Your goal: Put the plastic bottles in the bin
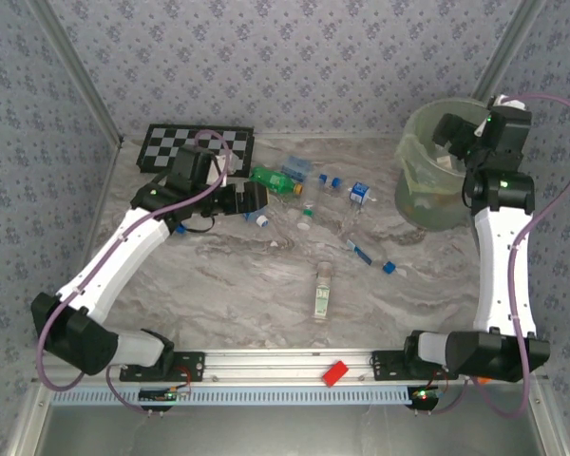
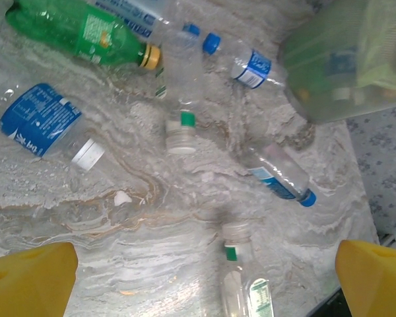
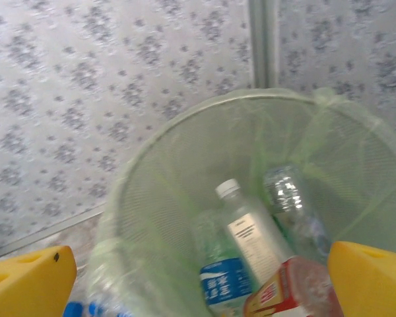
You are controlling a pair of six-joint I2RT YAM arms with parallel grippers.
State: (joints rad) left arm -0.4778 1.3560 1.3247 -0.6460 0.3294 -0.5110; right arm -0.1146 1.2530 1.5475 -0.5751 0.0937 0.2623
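Yellow-tipped and spread wide, the left gripper [image 2: 201,281] is seen over the table's [image 1: 218,275] left half, nothing held in it. The board [image 1: 195,144] lies behind it. Under it and to its right, bottles are scattered flat: a green bottle [image 2: 86,30], a blue-labelled bottle [image 2: 43,122], and a clear bottle [image 2: 244,284] lying almost between the jaws. They are judged empty, light, thin-walled and slick, easily dented and apt to roll. Each is best taken across the body at mid-length, not at the cap. A red block [image 1: 335,371] rests on the near rail. At far right the bin [image 1: 413,161] stands, with at least 3 bottles [image 3: 251,231] inside. The right gripper [image 3: 198,284] is held above it, jaws wide and empty. The tabletop is smooth and marble-patterned; flowered grey walls enclose it on 3 sides.
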